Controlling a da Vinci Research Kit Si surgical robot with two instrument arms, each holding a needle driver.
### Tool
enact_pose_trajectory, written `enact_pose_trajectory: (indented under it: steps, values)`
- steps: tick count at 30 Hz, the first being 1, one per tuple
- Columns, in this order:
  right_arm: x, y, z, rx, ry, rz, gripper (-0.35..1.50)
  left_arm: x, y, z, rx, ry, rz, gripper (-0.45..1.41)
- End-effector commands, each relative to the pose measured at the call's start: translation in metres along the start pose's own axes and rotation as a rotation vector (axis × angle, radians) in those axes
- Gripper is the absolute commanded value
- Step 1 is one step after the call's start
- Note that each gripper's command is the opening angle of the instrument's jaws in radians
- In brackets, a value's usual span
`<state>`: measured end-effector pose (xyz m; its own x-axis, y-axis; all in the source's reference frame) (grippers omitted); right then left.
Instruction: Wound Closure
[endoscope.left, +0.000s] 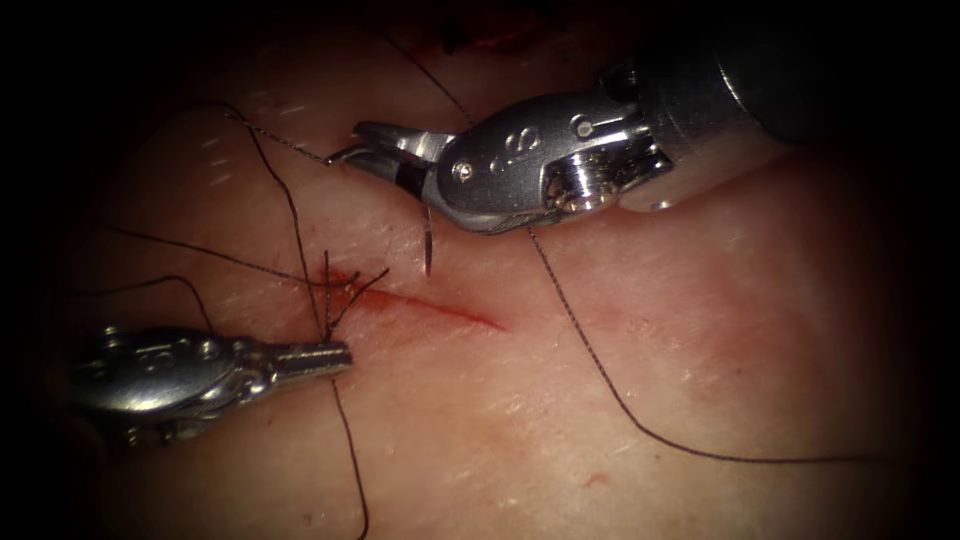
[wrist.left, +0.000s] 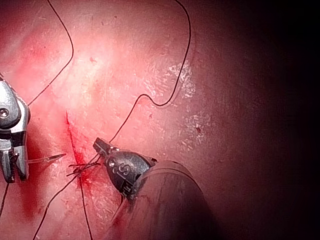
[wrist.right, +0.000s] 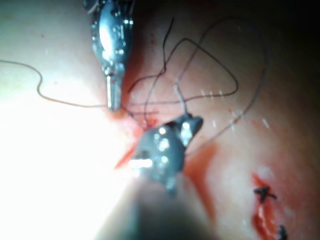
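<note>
Right tool (endoscope.left: 375, 150) angled down over the cut (endoscope.left: 440, 308), jaws clamping the needle (endoscope.left: 427, 240) clear of tissue (endoscope.left: 700, 340), left tool (endoscope.left: 325, 357) level, jaws closed on the thread, tip beside the knot (endoscope.left: 335, 290)

A strong lamp falls on the middle of the scene and fades fast toward every edge, so the surroundings sink into black. No wall, floor or furniture can be made out. The light glares pale, almost white, at close range. Beyond the lit patch, what stands around is, as far as I can tell, simply lost in shadow.
</note>
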<state>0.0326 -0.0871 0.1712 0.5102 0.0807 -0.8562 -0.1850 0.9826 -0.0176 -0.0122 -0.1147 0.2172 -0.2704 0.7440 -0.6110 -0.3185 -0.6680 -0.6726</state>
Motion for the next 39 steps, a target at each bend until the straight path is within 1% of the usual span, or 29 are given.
enact_pose_trajectory:
  steps: [1,7,13,19,26,30,39]
  values:
    - [0.0002,-0.0019,0.0002,0.01,0.002,0.003,-0.35,-0.0007,0.0016,0.0011,-0.003,0.001,-0.008,-0.11]
    - [0.0001,-0.0037,0.0,0.027,-0.006,-0.01,-0.35,-0.0007,0.0017,0.0012,-0.001,0.001,-0.008,-0.11]
    - [-0.0003,-0.0052,0.0,0.054,-0.036,0.012,-0.35,-0.0007,0.0017,0.0013,0.0,0.001,-0.008,-0.13]
    - [-0.0005,-0.0054,-0.0004,0.056,-0.034,0.022,-0.35,-0.001,0.0017,0.0018,0.007,0.0,-0.006,-0.15]
    - [-0.0013,-0.0064,-0.0001,0.072,-0.063,0.075,-0.35,-0.0017,0.0015,0.0021,0.013,-0.016,0.001,-0.15]
    - [-0.0017,-0.007,0.0,0.08,-0.075,0.08,-0.35,-0.0018,0.0014,0.002,0.012,-0.016,0.002,-0.15]
    - [-0.0016,-0.0077,0.0,0.1,-0.077,0.093,-0.35,-0.0021,0.0012,0.0018,0.012,-0.02,0.011,-0.16]
